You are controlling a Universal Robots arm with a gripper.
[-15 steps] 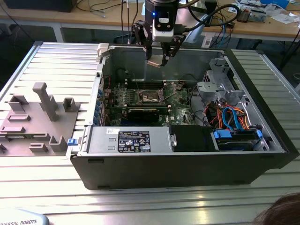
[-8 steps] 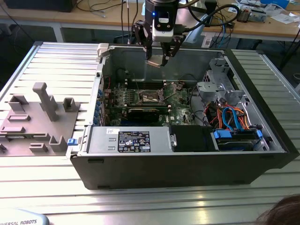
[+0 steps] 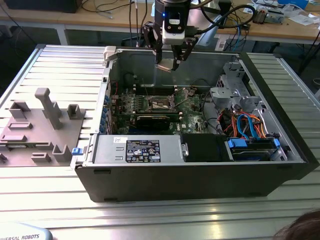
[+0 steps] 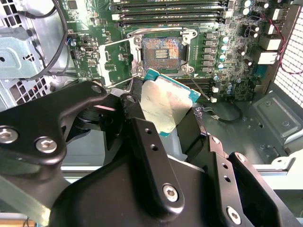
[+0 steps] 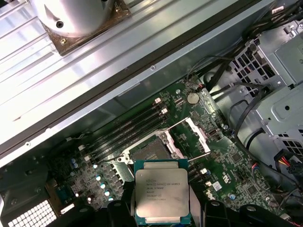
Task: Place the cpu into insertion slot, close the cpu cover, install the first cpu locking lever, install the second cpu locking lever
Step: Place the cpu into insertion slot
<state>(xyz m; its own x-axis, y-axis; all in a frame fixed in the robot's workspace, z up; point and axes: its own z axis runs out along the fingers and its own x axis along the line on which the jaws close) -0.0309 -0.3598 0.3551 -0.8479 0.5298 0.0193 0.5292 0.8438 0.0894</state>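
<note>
My gripper (image 3: 168, 61) hangs over the open computer case, shut on the cpu (image 3: 164, 67), a small square chip with a silver top. In both wrist views the cpu (image 4: 165, 106) (image 5: 162, 193) sits between the black fingers (image 4: 142, 127), above the motherboard and not touching it. The insertion slot (image 4: 163, 49) (image 5: 149, 151) lies uncovered on the green board, a short way beyond the chip. The cpu cover (image 5: 189, 135) stands swung open beside the slot. A thin locking lever (image 5: 200, 156) sticks up next to it.
Long memory slots (image 4: 170, 14) run along the far side of the socket. A power supply (image 3: 140, 150) and a drive cage with blue cables (image 3: 245, 132) fill the case's near side. A grey parts fixture (image 3: 40, 125) lies on the exterior view's left.
</note>
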